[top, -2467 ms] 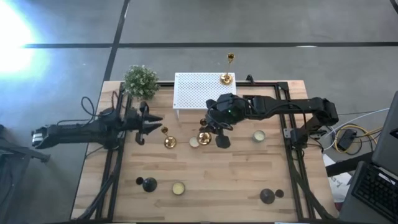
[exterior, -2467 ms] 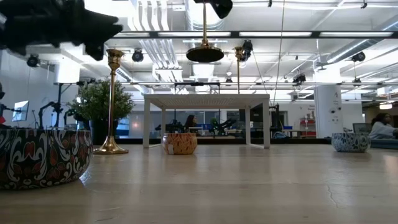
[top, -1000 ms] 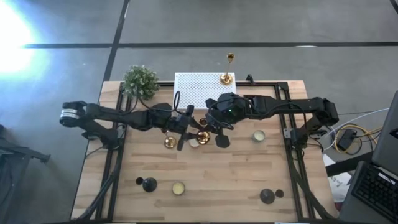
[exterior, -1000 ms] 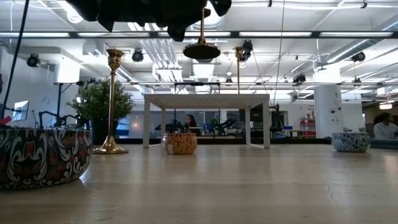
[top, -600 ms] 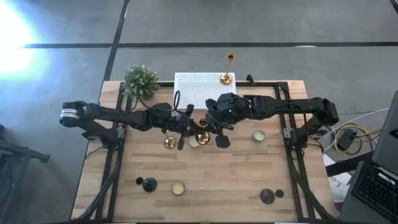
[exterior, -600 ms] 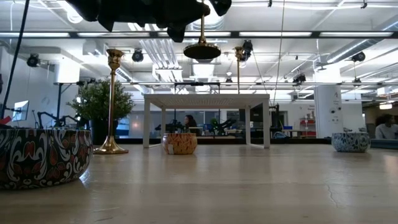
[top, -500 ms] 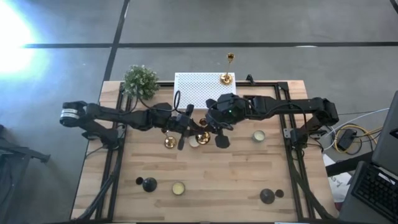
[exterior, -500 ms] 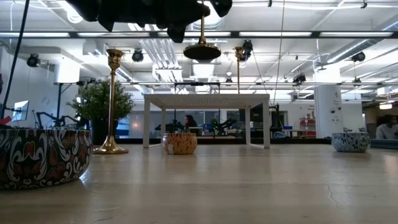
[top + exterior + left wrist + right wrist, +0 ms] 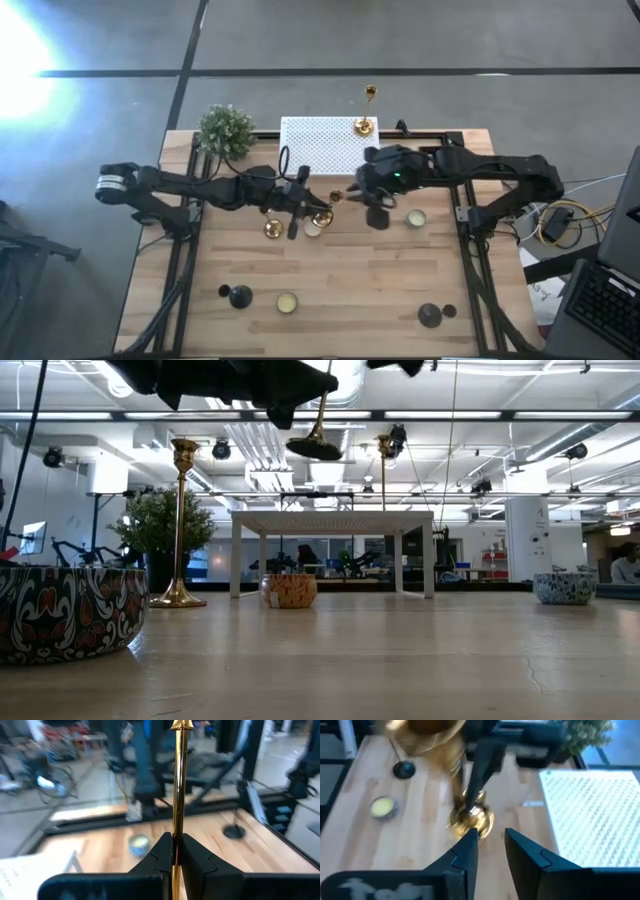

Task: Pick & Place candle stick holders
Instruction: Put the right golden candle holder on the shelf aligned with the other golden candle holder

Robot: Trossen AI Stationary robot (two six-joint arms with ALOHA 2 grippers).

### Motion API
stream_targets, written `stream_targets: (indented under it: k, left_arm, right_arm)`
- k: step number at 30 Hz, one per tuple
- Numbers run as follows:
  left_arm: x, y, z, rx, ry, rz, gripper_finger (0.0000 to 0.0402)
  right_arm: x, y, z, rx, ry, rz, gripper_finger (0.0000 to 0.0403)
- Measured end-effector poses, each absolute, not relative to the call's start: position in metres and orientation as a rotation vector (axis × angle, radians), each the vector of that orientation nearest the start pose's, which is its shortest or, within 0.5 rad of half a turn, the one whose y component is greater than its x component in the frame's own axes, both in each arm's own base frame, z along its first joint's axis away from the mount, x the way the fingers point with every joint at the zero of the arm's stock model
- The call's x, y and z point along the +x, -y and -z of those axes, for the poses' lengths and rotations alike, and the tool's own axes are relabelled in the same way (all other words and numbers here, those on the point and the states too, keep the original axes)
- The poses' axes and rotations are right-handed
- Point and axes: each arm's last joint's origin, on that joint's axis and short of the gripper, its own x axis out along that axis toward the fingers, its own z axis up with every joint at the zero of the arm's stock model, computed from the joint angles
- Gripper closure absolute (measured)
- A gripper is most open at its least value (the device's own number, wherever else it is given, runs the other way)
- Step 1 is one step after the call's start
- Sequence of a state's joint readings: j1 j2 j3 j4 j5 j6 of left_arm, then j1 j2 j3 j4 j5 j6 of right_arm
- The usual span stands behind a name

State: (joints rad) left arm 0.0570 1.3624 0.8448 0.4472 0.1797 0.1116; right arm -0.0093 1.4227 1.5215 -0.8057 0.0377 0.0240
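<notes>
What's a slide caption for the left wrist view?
Left gripper shut on the stem of a gold candlestick, held above the wooden table.

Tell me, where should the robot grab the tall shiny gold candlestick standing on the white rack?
Probably the thin stem, halfway up, coming in level from the table side. The tall shiny gold candlestick stands upright at a corner of the white perforated rack, and its flared round base looks too wide to pinch.
</notes>
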Motion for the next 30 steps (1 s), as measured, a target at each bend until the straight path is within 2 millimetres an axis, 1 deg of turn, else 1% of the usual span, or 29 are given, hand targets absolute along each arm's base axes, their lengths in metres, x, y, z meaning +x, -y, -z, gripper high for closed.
stream_targets:
  k: [3, 7, 9, 11, 14, 19, 22, 26, 30]
  left_arm:
    - [0.304, -0.015, -0.292, 0.122, -0.012, 0.007, 0.0382]
    - [0.304, -0.023, -0.300, 0.158, 0.067, -0.197, 0.0382]
    - [0.303, -0.028, -0.304, 0.172, 0.102, -0.268, 0.0382]
    - [0.302, -0.037, -0.307, 0.172, 0.134, -0.311, 0.0382]
    - [0.298, -0.057, -0.309, 0.126, 0.155, -0.378, 0.0382]
    - [0.292, -0.098, -0.305, 0.069, 0.160, -0.510, 0.0382]
    - [0.292, -0.121, -0.302, 0.018, 0.178, -0.530, 0.0382]
    - [0.305, -0.146, -0.294, -0.002, 0.149, -0.547, 0.0382]
    - [0.324, -0.163, -0.285, 0.005, 0.118, -0.559, 0.0382]
  right_arm:
    - [0.274, 0.004, -0.391, 0.035, -0.724, 0.182, 0.0300]
    - [0.249, 0.003, -0.384, 0.047, -0.743, 0.399, 0.0300]
    - [0.237, 0.003, -0.380, 0.064, -0.717, 0.475, 0.0305]
    - [0.226, 0.004, -0.372, 0.079, -0.710, 0.523, 0.0310]
    - [0.213, 0.004, -0.358, 0.119, -0.696, 0.547, 0.0320]
    - [0.197, 0.005, -0.336, 0.170, -0.622, 0.544, 0.0336]
    - [0.189, 0.005, -0.325, 0.187, -0.572, 0.543, 0.0342]
    - [0.181, 0.006, -0.319, 0.210, -0.498, 0.533, 0.0345]
    - [0.175, 0.007, -0.317, 0.214, -0.478, 0.532, 0.0343]
